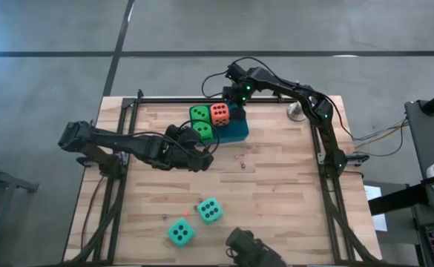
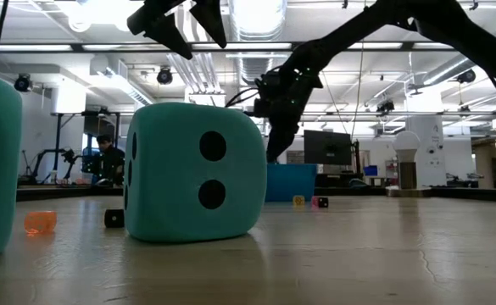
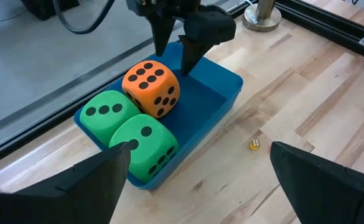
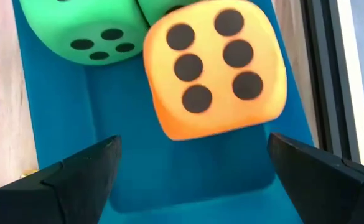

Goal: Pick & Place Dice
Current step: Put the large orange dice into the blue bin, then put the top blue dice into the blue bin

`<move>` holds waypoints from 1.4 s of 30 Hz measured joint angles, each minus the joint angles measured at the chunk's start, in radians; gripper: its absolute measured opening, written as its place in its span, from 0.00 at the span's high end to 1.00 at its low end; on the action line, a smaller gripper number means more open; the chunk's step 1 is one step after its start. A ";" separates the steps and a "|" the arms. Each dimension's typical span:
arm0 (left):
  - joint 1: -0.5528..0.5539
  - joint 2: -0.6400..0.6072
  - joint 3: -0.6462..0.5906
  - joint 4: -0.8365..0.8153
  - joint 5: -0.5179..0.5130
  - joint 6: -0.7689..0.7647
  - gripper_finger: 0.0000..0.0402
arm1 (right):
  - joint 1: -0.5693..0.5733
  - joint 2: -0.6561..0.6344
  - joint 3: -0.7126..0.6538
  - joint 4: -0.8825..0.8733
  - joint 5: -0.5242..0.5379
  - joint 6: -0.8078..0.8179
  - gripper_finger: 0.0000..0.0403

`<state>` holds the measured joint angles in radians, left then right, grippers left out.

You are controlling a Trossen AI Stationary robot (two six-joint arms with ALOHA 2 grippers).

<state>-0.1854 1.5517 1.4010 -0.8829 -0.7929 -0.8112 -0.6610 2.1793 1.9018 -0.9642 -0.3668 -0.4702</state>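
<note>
1. Left tool [image 1: 202, 152], fingers apart and empty, hovers just beside the blue tray [image 3: 228, 84] on its near side. It points at the near green die [image 3: 145, 146]. If it sweeps low from here, a finger could catch the tray wall and shove the tray along the desk [image 1: 276, 193].

2. Right tool [image 4: 191, 168], fingers also spread wide and holding nothing, hangs over the tray's far end, over the empty space beside the orange die [image 4: 216, 68]. That die sits tilted, leaning on the greens, not flat on the tray floor. A careless lift could clip it and tip it over the rim.

3. Two teal dice [image 1: 210, 211] [image 1: 180, 233] lie on the desk, well apart from the tray on its near side, so by my reading the job is not done. Both arms crowd the tray; if both set off for the teal pair together, they could collide or cross.

4. Room in the tray looks tight: two greens, the second [image 3: 107, 112] beside the first, fill one end, and the orange one takes part of the other. A teal die dropped in may land on top and roll out, or wedge against the orange one.

5. Tiny dice, like the yellow one [image 3: 254, 144] near the tray, litter the desk. A soft die set on one could rock.

6. Metal stand [image 3: 261, 15] is beyond the tray; a wide right-arm swing might strike it.
</note>
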 joint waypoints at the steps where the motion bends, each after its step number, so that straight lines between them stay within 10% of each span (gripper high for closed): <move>1: 0.000 0.000 0.000 0.000 0.000 0.000 0.03 | 0.000 0.000 0.000 0.006 0.000 0.000 0.01; 42: 0.000 -0.001 0.000 0.000 0.000 0.000 0.03 | 0.002 -0.085 -0.061 0.180 -0.057 0.071 0.01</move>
<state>-0.1856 1.5509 1.4010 -0.8829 -0.7929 -0.8114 -0.6593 2.0940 1.8408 -0.7846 -0.4235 -0.3992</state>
